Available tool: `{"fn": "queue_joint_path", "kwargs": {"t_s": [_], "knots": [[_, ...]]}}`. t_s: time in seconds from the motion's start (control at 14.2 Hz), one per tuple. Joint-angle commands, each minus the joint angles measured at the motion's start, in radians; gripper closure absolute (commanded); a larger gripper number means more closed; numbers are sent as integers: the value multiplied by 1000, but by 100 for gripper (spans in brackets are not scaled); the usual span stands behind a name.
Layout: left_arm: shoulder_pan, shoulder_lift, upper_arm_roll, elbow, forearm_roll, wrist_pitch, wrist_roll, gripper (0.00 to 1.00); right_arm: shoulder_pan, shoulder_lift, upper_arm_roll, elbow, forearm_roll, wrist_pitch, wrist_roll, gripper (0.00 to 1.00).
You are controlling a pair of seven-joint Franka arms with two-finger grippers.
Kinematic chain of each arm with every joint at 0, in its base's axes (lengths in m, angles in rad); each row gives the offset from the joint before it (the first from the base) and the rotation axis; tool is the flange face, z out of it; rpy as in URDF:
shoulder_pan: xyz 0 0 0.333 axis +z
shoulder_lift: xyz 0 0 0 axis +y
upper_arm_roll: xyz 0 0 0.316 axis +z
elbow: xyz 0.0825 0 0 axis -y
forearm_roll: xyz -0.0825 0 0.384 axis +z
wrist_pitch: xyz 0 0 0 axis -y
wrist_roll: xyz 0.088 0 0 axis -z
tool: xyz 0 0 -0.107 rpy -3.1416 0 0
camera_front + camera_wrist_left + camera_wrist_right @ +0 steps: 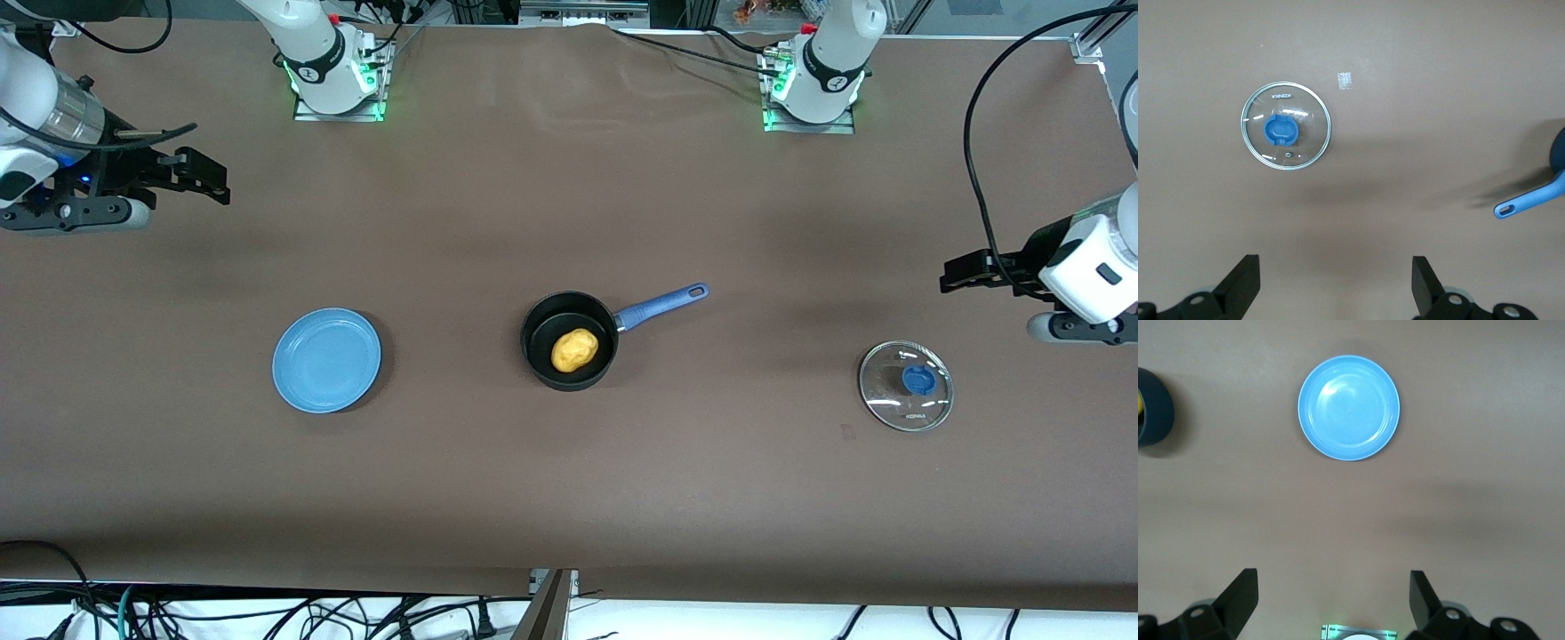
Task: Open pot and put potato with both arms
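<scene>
The black pot (537,354) stands open at the table's middle, its blue handle (662,307) pointing toward the left arm's end. The yellow potato (574,349) lies inside it. The glass lid with a blue knob (905,386) lies flat on the table toward the left arm's end; it also shows in the left wrist view (1286,125). My left gripper (956,274) hangs open and empty in the air near the lid (1336,280). My right gripper (209,178) hangs open and empty over the right arm's end of the table (1333,597). The pot's edge (1151,407) shows in the right wrist view.
A flat blue plate (326,360) lies empty beside the pot toward the right arm's end, also in the right wrist view (1349,407). The handle's loop (1528,201) shows in the left wrist view. A small tape mark (1346,81) lies beside the lid.
</scene>
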Motion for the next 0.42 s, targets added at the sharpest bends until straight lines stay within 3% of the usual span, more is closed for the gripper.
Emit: {"fn": "queue_joint_path", "kwargs": {"t_s": [0.0,0.35], "knots": [[-31,15,0,30,18,-2,-5,0,-23,15,24,51,-16,-17,-21,0],[-31,29,0,46,9,6,-7,0,-25,17,23,71,-28,-41,-22,0]]}}
